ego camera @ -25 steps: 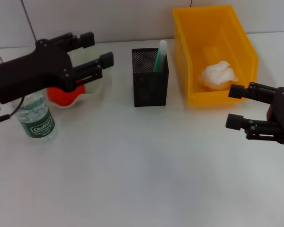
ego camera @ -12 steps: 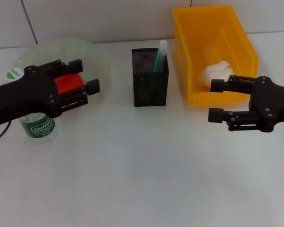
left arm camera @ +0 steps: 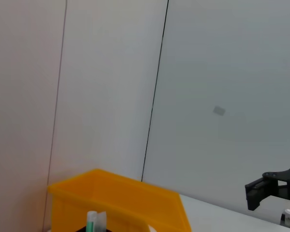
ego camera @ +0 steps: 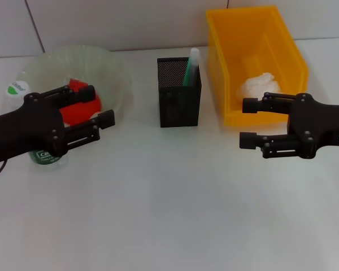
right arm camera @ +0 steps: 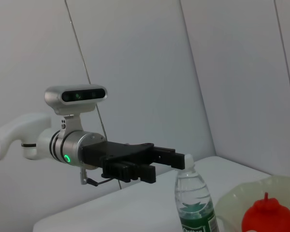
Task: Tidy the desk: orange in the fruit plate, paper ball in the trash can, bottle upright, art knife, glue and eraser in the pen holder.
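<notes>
The orange [ego camera: 78,108] lies in the clear fruit plate [ego camera: 96,62] at the back left. The bottle [ego camera: 15,90] stands upright beside the plate, partly behind my left arm. My left gripper [ego camera: 99,104] is open and empty, in front of the plate. The black mesh pen holder [ego camera: 179,99] holds a green and white stick [ego camera: 191,65]; its other contents are hidden. The paper ball [ego camera: 260,87] lies in the yellow bin [ego camera: 271,34]. My right gripper [ego camera: 246,122] is open and empty, in front of the bin. The right wrist view shows the bottle [right arm camera: 193,198], the orange [right arm camera: 270,217] and my left gripper [right arm camera: 169,163].
The white desk [ego camera: 169,214] stretches out in front of both grippers. A white panelled wall [ego camera: 130,22] rises behind the desk. The yellow bin [left arm camera: 116,198] and my right gripper [left arm camera: 261,186] show in the left wrist view.
My left gripper has come down and back from over the plate toward the front left. My right gripper has moved left, in front of the bin. Both stay open.
</notes>
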`<act>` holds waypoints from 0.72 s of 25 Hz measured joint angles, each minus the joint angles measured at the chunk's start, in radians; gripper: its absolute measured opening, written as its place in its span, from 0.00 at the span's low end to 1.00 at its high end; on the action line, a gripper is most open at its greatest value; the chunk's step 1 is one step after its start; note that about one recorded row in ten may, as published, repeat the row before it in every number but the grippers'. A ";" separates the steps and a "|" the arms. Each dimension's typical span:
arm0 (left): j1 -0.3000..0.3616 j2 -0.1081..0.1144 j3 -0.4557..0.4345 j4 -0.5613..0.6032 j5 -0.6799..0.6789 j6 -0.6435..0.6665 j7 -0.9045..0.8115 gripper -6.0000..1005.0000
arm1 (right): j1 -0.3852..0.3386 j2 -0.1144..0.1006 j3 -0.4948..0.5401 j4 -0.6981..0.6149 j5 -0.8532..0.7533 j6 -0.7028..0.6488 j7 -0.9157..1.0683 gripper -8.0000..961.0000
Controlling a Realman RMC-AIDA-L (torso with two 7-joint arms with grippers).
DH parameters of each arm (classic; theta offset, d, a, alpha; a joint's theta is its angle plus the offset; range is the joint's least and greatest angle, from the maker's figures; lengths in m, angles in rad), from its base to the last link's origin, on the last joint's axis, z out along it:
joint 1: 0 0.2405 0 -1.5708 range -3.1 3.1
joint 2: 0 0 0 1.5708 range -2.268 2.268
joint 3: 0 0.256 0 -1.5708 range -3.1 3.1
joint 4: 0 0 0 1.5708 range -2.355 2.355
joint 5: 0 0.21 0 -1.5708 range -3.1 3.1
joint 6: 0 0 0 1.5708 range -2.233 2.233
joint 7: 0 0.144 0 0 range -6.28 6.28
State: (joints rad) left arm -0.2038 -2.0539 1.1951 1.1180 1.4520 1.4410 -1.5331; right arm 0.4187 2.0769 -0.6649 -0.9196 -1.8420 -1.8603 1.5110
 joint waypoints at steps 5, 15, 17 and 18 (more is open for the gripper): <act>0.008 0.001 0.000 0.005 0.000 0.018 0.000 0.67 | 0.003 0.002 -0.021 0.001 0.003 0.012 -0.002 0.87; 0.002 -0.006 0.013 0.001 0.000 0.055 0.001 0.67 | 0.005 0.005 -0.081 0.028 0.009 0.056 -0.031 0.87; 0.001 -0.007 0.013 0.001 0.000 0.056 0.001 0.67 | 0.007 0.005 -0.081 0.033 0.009 0.057 -0.035 0.87; 0.000 -0.008 0.013 0.001 0.000 0.056 0.001 0.67 | 0.007 0.005 -0.081 0.035 0.009 0.057 -0.037 0.87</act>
State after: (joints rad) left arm -0.2040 -2.0615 1.2086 1.1189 1.4517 1.4968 -1.5323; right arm 0.4255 2.0817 -0.7456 -0.8847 -1.8325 -1.8036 1.4737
